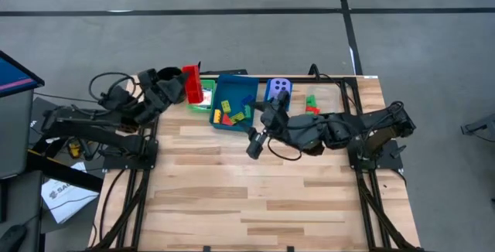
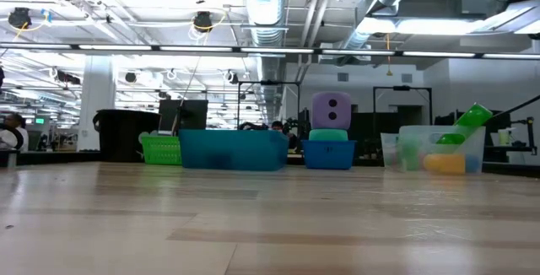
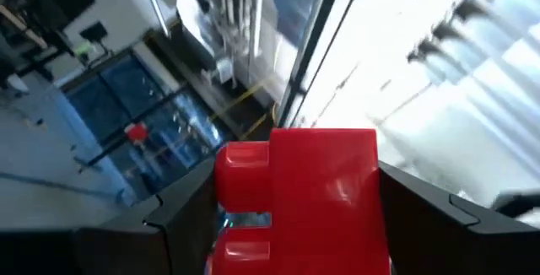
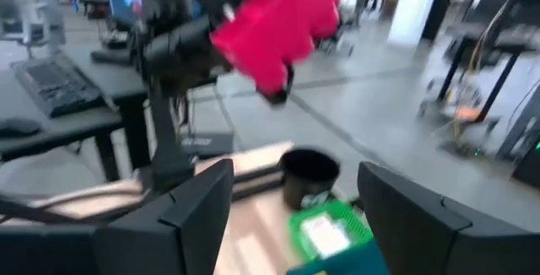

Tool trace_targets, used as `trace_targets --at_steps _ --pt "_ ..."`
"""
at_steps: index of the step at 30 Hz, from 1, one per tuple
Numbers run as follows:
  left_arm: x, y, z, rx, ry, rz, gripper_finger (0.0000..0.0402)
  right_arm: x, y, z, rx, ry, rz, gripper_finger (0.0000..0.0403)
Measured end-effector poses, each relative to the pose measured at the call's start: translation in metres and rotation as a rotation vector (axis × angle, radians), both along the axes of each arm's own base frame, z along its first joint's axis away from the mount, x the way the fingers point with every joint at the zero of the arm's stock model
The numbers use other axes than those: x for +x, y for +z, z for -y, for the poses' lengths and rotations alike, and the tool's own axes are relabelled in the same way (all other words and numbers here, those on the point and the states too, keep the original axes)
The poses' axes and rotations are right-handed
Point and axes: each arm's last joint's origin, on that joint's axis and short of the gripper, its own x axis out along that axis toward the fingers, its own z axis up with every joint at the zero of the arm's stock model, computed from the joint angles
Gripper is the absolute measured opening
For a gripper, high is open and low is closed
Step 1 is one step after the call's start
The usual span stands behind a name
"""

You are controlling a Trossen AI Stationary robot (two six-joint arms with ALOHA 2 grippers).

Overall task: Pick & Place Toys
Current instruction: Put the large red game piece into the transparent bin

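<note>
A large red brick is up in the air over the table's far left, with my left gripper shut on it. In the right wrist view the brick shows high above a black cup and a green tray. My right gripper hovers open above the blue tray's right side, pointing toward the left arm, with nothing between its fingers. Several small bricks lie in the blue tray. A purple dice sits on a teal cube. My left gripper pinches the red brick by two opposite side faces between its two fingers, and the studs stick out to one side. The fingers slant upward. The brick is lifted clear of table and trays.
Along the far edge stand a green tray, the blue tray, a small blue tray and a clear tray holding green and yellow bricks. The near stretch of wooden tabletop is bare.
</note>
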Motion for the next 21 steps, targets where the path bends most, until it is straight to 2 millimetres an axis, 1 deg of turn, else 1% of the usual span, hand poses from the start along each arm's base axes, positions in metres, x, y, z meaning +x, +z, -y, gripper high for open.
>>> trace_targets --at_steps 4,8,11,14,16,21 --pt "0.01 0.001 -0.001 -0.042 0.052 0.093 0.0262 0.002 0.009 0.002 -0.095 -0.037 0.035 0.025" --pt "0.023 -0.003 -0.003 -0.089 0.105 0.168 0.0262 0.01 0.009 0.005 -0.166 -0.092 0.043 0.025" --pt "0.033 -0.008 -0.004 -0.124 0.145 0.184 0.0262 0.016 0.012 0.009 -0.155 -0.117 0.1 0.025" --pt "0.042 -0.013 -0.004 -0.144 0.162 0.204 0.0262 0.023 0.008 0.01 -0.161 -0.129 0.109 0.025" --pt "0.046 -0.016 -0.005 -0.15 0.168 0.211 0.0262 0.033 0.003 0.011 -0.158 -0.136 0.128 0.025" --pt "0.047 -0.017 -0.008 -0.151 0.183 0.226 0.0262 0.043 -0.003 0.012 -0.151 -0.138 0.153 0.025"
